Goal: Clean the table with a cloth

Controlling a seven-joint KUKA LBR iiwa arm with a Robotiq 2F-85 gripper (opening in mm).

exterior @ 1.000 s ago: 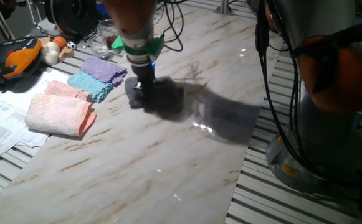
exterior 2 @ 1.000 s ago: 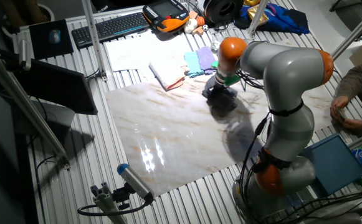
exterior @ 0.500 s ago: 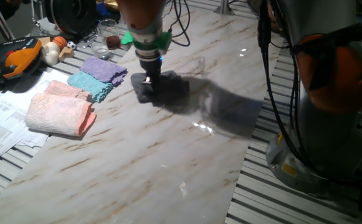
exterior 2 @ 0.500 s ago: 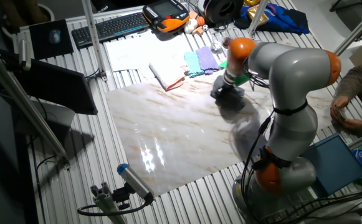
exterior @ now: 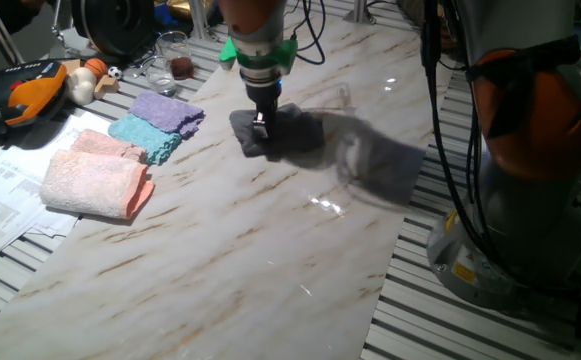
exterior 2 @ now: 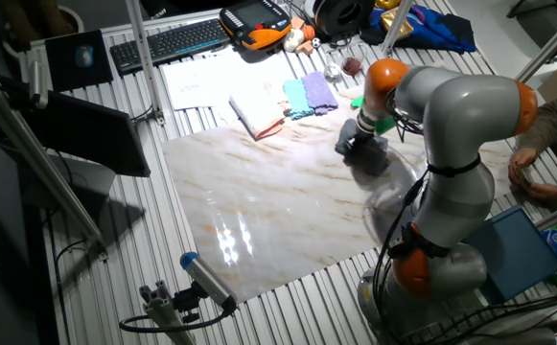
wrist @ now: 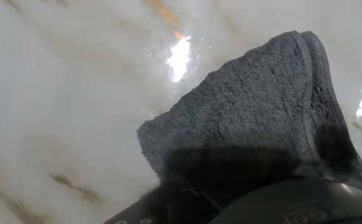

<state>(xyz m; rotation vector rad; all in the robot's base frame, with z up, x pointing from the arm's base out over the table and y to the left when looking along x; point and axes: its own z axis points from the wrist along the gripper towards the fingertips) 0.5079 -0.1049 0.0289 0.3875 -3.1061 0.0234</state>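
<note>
In the hand view the gripper's fingers lay below the bottom edge, so whether they were parted or closed could not be told. The cloth (wrist: 255, 118) ran off the lower right. In one fixed view the gripper (exterior: 261, 122) hid part of the cloth (exterior: 290, 132); the arm's top was cut off.

Robotics lab, not a home. Marble-look table (exterior 2: 259, 201) is just a slab laid on a ribbed metal-slat bench (exterior 2: 288, 307). Aluminium frame posts (exterior 2: 48, 182) stand around it. Keyboard (exterior 2: 168, 40), orange teach pendant (exterior 2: 257, 21) and printed sheets (exterior 2: 201, 81) sit at the far edge. Loose cables (exterior: 450, 150) run down by the arm base (exterior 2: 431, 273). Small camera or sensor rig (exterior 2: 187, 287), probably, clamped at the near edge.
</note>
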